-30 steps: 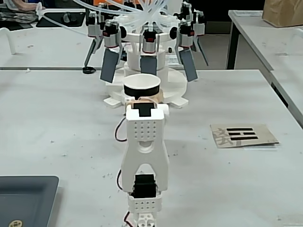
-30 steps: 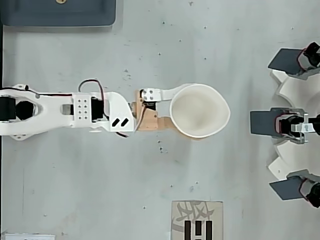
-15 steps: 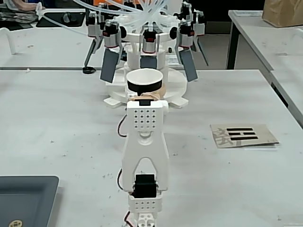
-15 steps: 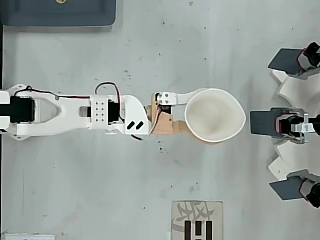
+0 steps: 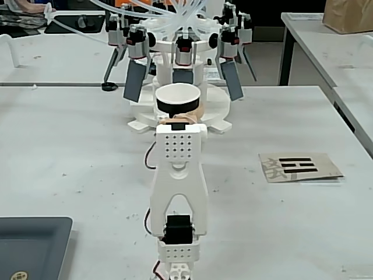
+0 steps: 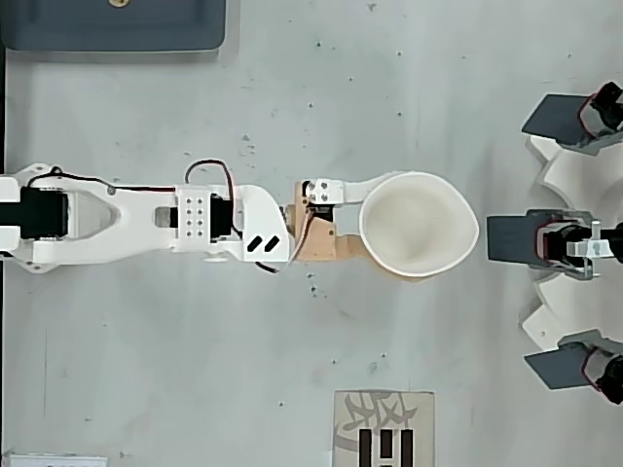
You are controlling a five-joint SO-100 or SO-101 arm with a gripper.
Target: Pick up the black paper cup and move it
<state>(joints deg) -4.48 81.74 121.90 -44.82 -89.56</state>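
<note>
The black paper cup (image 6: 419, 224) stands upright in the overhead view, its white inside facing up and its rim squeezed slightly out of round. My gripper (image 6: 407, 230) is shut on it, with a white finger (image 6: 362, 187) along one side and a tan finger (image 6: 387, 267) along the other. In the fixed view the black paper cup (image 5: 175, 107) shows its black wall and white rim just beyond my white arm (image 5: 178, 175), which hides the cup's base and most of the gripper (image 5: 179, 115).
A white machine with several dark paddles (image 5: 135, 81) and clear tubes stands right behind the cup, at the right edge (image 6: 574, 238) of the overhead view. A dark grey tray (image 6: 112, 24) lies beside my arm's base. A card with black bars (image 5: 298, 166) lies on the table.
</note>
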